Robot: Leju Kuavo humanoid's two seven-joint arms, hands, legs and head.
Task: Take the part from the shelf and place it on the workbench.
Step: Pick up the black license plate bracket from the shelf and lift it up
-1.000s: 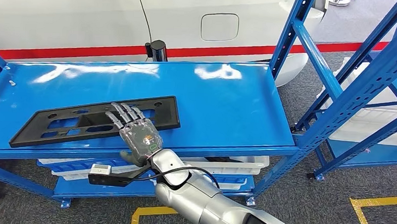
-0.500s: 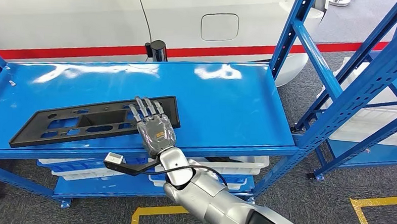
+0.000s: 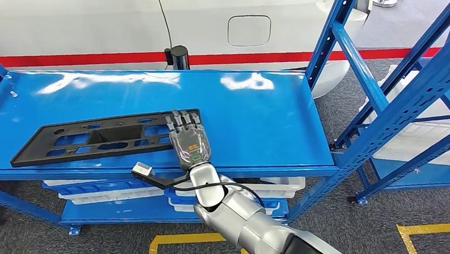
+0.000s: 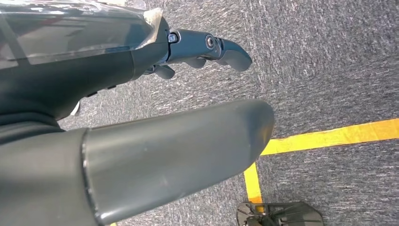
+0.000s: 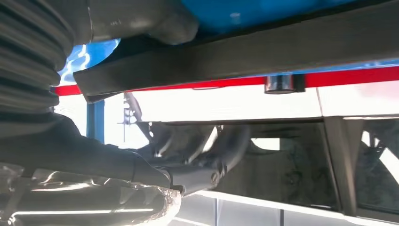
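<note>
A long black plastic part [image 3: 96, 137] with several cut-outs lies flat near the front edge of the blue shelf top [image 3: 257, 122]. My right hand [image 3: 189, 141] reaches over the shelf's front edge, its fingers curling down above the part's right end. In the right wrist view the part's edge [image 5: 263, 52] runs between the thumb [image 5: 141, 21] and the fingers [image 5: 202, 165], with a gap between the fingers and the part. My left hand [image 4: 141, 117] hangs over the grey carpet, fingers loosely bent, holding nothing.
A white car with a red stripe [image 3: 101, 18] stands right behind the shelf, and a black post [image 3: 179, 56] rises at the shelf's back edge. Blue uprights [image 3: 352, 58] and a second rack with a white tray [image 3: 423, 135] stand to the right. White bins [image 3: 254, 188] sit on the lower level.
My right hand has slid to the right along the part, from its middle to its right end. The part has not moved.
</note>
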